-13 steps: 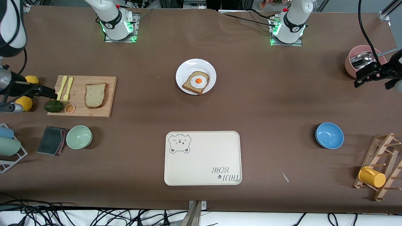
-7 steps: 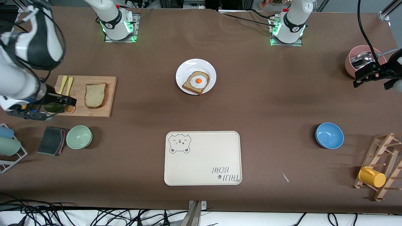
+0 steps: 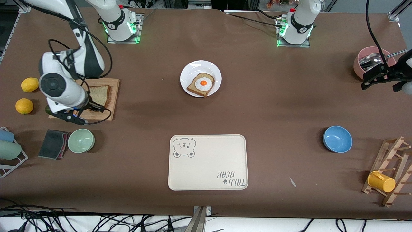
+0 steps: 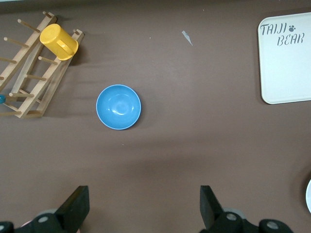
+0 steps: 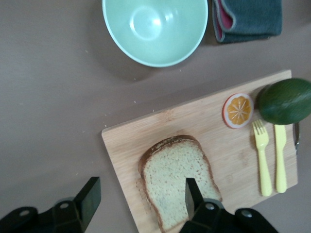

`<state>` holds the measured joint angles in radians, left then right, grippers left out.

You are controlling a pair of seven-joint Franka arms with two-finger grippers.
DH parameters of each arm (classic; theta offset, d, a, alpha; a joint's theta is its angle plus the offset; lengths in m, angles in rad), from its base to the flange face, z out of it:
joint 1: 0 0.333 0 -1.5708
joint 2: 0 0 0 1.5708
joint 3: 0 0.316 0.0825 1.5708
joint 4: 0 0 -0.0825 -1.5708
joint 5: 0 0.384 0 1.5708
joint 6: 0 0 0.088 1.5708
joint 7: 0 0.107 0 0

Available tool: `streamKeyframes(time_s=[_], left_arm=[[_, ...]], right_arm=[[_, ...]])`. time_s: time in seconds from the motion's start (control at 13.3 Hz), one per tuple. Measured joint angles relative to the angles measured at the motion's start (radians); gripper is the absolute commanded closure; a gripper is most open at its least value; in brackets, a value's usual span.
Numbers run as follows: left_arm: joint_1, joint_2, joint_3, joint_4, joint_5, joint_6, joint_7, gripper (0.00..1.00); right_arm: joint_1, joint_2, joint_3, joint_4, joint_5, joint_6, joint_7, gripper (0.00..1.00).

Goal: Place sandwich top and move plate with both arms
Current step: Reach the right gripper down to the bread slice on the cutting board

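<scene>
Bread (image 3: 99, 95) flat on board (image 3: 111, 100), right tool (image 5: 141, 200) over it, fingers apart, plate (image 3: 193, 68) mid-worktop toward the bases, left tool (image 4: 143, 209) waiting over pink bowl (image 3: 362, 62), fingers apart

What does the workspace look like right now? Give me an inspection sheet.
Surface: brown table, small scrap near the blue bowl.
Job's things: sandwich top lies on the cutting board; plate holds the egg toast.
Clutter: bear tray, green bowl, folded cloth, two lemons, avocado, orange slice, yellow cutlery, mug rack, pink pot.
Grippers: right gripper open over the sandwich top; left gripper open, waiting beside the pink pot.
Cables: bundle along the table's front edge.
Surroundings: metal rails and equipment behind the table, metal stand and white surface at the front edge.
</scene>
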<state>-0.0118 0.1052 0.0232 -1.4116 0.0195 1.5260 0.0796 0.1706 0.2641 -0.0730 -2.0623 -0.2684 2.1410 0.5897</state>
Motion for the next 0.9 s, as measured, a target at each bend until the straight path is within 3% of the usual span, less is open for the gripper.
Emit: streamKeyframes(time_s=[0.23, 0.68, 0.9], left_arm=[[-0.001, 0.002, -0.001, 0.000, 0.000, 0.000, -0.003, 0.00], [-0.001, 0.008, -0.001, 0.000, 0.000, 0.000, -0.007, 0.00], [-0.001, 0.008, -0.001, 0.000, 0.000, 0.000, -0.007, 0.00]], right_arm=[[0.024, 0.057, 0.000, -0.041, -0.098, 0.049, 0.161, 0.31], [0.039, 0.134, 0.000, -0.047, -0.112, 0.062, 0.266, 0.50], [0.040, 0.152, -0.001, -0.052, -0.125, 0.076, 0.276, 0.51]])
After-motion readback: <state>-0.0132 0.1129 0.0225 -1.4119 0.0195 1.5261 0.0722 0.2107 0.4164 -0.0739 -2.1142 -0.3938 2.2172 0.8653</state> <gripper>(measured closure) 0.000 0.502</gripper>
